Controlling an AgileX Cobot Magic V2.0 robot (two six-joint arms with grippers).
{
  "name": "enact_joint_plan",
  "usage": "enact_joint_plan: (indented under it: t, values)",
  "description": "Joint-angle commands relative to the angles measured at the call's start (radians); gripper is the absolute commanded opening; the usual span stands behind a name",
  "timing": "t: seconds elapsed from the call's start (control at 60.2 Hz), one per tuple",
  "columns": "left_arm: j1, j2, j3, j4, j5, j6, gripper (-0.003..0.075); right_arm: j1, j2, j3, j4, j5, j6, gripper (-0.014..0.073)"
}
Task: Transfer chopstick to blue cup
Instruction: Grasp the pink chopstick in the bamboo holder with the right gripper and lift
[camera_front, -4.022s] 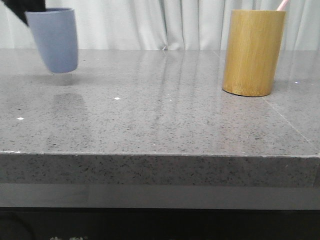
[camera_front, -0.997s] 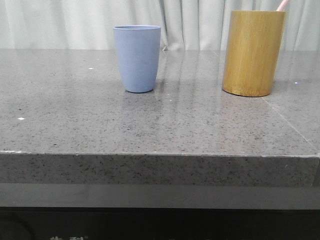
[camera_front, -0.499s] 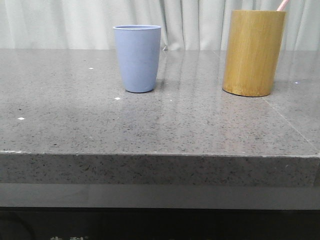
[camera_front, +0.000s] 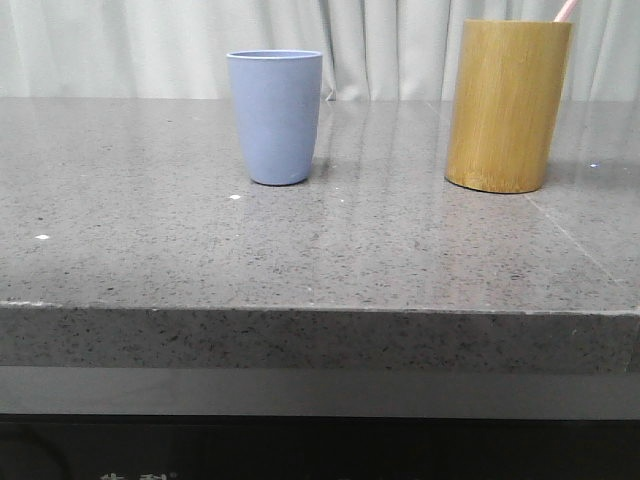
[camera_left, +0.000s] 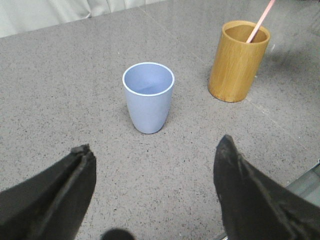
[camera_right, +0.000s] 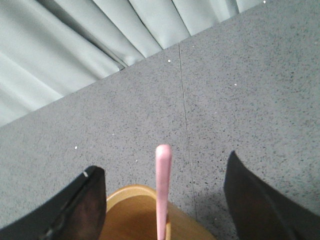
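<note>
Chopstick (camera_right: 163, 192) stands in bamboo holder (camera_front: 507, 105) (blue cup (camera_front: 275, 116) upright, empty)

The blue cup (camera_left: 148, 96) stands upright on the grey table (camera_left: 65, 90); the bamboo holder (camera_left: 238, 61) stands apart at its two o'clock, the pink chopstick (camera_left: 260, 21) leaning out of it; the left gripper (camera_left: 155, 192) is spread wide, fingers (camera_left: 60, 192) apart.

the thin pale pink chopstick (camera_front: 567, 9) is cut off by the front view's top edge at 1 o'clock; its lower length hides inside the tall yellow-brown bamboo cylinder (camera_front: 507, 104), itself cropped in the right wrist view.
</note>
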Motion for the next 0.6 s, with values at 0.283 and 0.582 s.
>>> enact_joint_plan:
  t: [0.283,0.582]
  values:
    - [-0.004,-0.001,-0.024,-0.001,-0.094,-0.002,0.0491,0.031,0.015,-0.041,0.048,-0.132,-0.009,0.0365]
    - [-0.004,-0.001,-0.024,-0.001,-0.094,-0.002,0.0491,0.031,0.015,-0.041,0.046,-0.146,-0.009,0.0001]
